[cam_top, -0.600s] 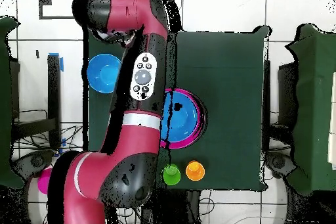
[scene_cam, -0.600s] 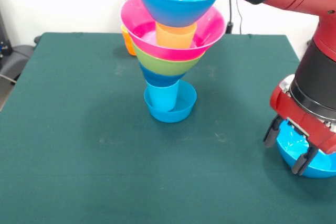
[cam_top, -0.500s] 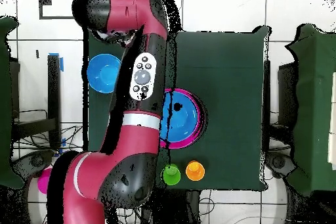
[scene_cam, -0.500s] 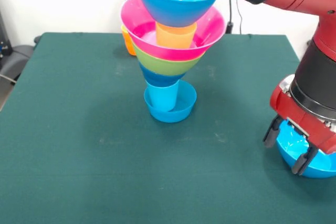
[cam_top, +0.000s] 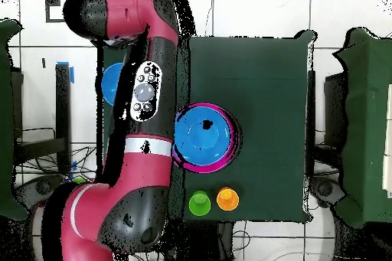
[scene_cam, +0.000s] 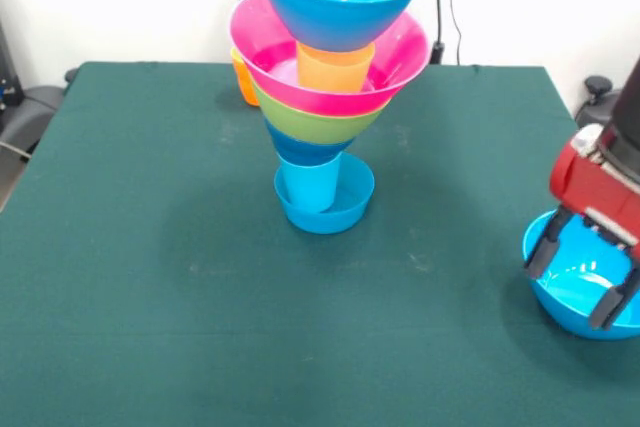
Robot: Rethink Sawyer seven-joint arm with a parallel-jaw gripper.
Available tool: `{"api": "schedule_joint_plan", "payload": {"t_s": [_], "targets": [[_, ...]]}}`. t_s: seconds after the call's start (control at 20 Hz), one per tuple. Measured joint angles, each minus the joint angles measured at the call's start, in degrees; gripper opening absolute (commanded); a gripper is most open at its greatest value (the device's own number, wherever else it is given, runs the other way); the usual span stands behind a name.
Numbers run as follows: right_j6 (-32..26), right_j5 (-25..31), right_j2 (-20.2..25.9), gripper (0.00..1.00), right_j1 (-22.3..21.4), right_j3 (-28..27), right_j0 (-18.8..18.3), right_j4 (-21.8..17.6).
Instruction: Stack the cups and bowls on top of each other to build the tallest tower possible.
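Gripper (scene_cam: 583,279) hangs spread wide over a loose blue bowl (scene_cam: 580,297) at the green table (scene_cam: 150,327) edge, fingers well above its rim, gripping nothing. The tower (scene_cam: 330,97) stands mid-table: small blue bowl, light blue cup, then blue, green and pink bowls, orange cup, large blue bowl on top. No legible writing anywhere.
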Motion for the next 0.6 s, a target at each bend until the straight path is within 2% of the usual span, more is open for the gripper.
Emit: {"api": "schedule_joint_plan", "payload": {"t_s": [0.6], "targets": [[0.0,0.0,-1.2,1.00,-2.0,0.0,3.6,-1.1]]}}
